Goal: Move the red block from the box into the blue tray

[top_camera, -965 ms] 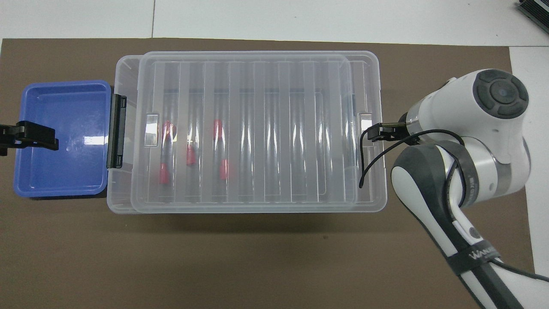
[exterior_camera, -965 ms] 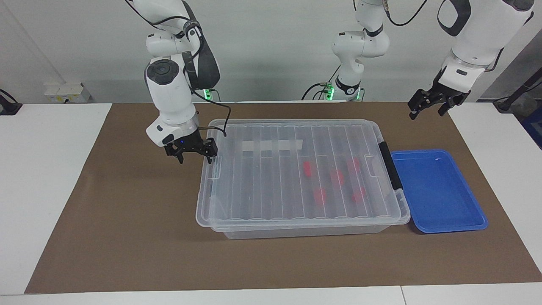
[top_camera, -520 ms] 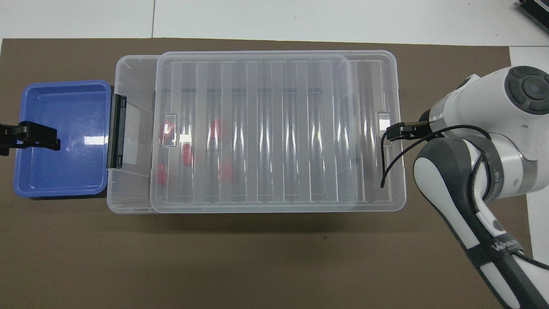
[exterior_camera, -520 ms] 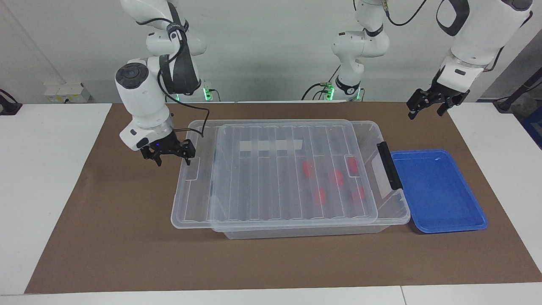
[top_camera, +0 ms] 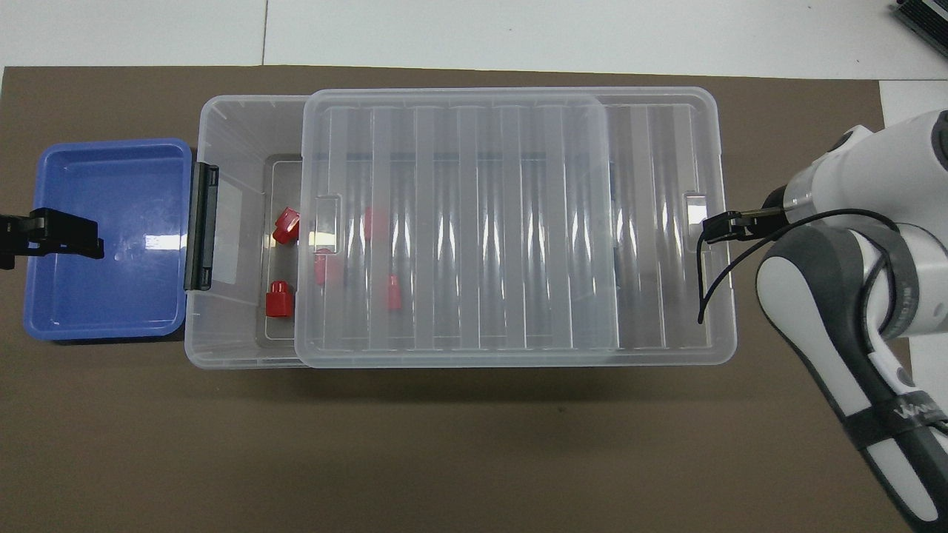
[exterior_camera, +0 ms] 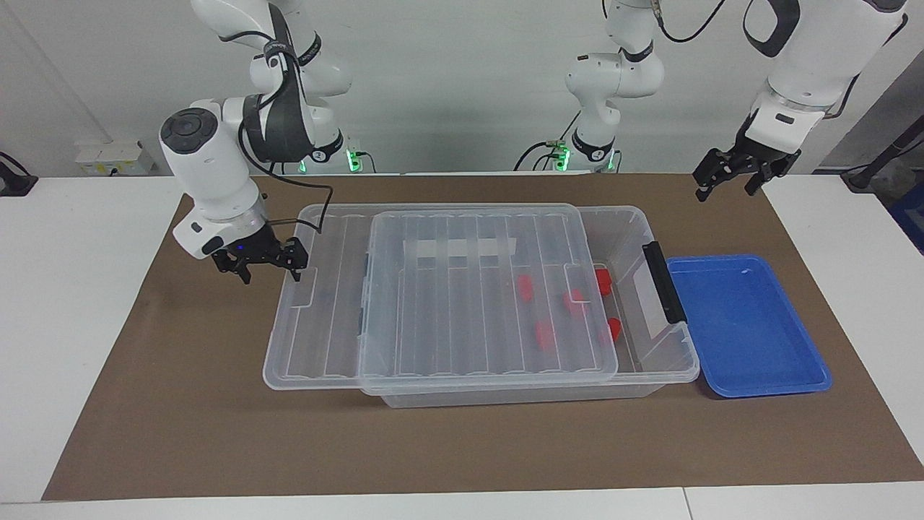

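Observation:
The clear box [exterior_camera: 675, 361] [top_camera: 229, 148] lies across the mat's middle. Its ribbed lid [exterior_camera: 433, 303] [top_camera: 481, 222] is slid toward the right arm's end and overhangs that end. My right gripper [exterior_camera: 266, 263] [top_camera: 722, 226] is open at the lid's end rim. Several red blocks lie in the box near the black latch [exterior_camera: 664, 282]. Two are uncovered [top_camera: 286, 224] [top_camera: 280, 299], and the others [top_camera: 391, 292] show through the lid. The blue tray [exterior_camera: 743, 325] [top_camera: 104, 296] sits beside the latch end and holds nothing. My left gripper [exterior_camera: 736, 173] [top_camera: 52, 233] waits open, high by the tray.
A brown mat [exterior_camera: 216, 433] covers the table's middle, with white table [exterior_camera: 72, 325] at both ends. A white tape strip [exterior_camera: 462, 249] shows through the lid. A third robot base [exterior_camera: 599, 144] stands at the robots' edge. Bare mat lies at the right arm's end.
My right gripper has pulled the lid toward the right arm's end, uncovering the latch end of the box and two red blocks. The left gripper has hardly moved.

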Motion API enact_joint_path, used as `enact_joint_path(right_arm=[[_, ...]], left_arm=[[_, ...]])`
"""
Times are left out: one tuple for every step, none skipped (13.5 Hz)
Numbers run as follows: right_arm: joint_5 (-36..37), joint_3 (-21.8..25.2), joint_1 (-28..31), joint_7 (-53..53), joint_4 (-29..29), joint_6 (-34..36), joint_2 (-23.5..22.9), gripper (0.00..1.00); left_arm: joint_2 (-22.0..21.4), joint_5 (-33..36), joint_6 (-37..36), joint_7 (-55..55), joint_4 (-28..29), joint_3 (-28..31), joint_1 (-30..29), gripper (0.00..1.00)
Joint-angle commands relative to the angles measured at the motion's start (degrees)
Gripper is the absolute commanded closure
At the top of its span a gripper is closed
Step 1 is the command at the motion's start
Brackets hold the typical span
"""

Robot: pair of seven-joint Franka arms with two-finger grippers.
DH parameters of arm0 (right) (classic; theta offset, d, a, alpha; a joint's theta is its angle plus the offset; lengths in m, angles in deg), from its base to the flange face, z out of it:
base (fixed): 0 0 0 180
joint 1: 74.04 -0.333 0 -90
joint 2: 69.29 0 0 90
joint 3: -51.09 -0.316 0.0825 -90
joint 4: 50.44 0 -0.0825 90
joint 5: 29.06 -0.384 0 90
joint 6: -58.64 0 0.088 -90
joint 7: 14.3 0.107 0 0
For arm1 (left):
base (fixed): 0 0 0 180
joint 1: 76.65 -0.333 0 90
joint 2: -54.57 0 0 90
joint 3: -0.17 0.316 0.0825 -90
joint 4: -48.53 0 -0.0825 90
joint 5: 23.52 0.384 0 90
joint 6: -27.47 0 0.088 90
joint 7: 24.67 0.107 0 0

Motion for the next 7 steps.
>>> enact_joint_path(right_arm=[[0.66,-0.50,2.35,-3.69,-1.68,0.76,1.70,0.02],[0.66,-0.50,3.05,-4.92,-1.68,1.02,1.70,0.02],[0.57,-0.50,3.23,-5.63,-1.68,1.02,1.70,0.02],[0.66,-0.50,3.84,-5.98,-1.77,1.11,1.70,0.02],[0.66,-0.50,4.11,-6.68,-1.68,1.28,1.70,0.02],[0.66,-0.50,4.29,-7.56,-1.77,1.29,1.70,0.02],[0.57,-0.50,4.90,-8.01,-1.77,1.29,1.70,0.02]], left_arm=[[-1.21,-0.54,3.68,-11.73,2.65,0.23,4.80,0.00],[-0.60,-0.54,3.95,-12.62,2.56,0.32,7.16,0.00],[0.63,-0.54,5.70,-15.93,2.56,0.32,9.02,0.00],[1.95,-0.46,7.71,-20.14,2.65,0.32,10.95,0.00],[3.53,-0.37,9.30,-21.23,2.74,0.32,11.75,0.00],[4.93,-0.11,11.06,-21.67,3.35,0.32,13.06,0.00],[6.77,0.33,13.60,-21.77,4.49,0.41,14.12,0.00]])
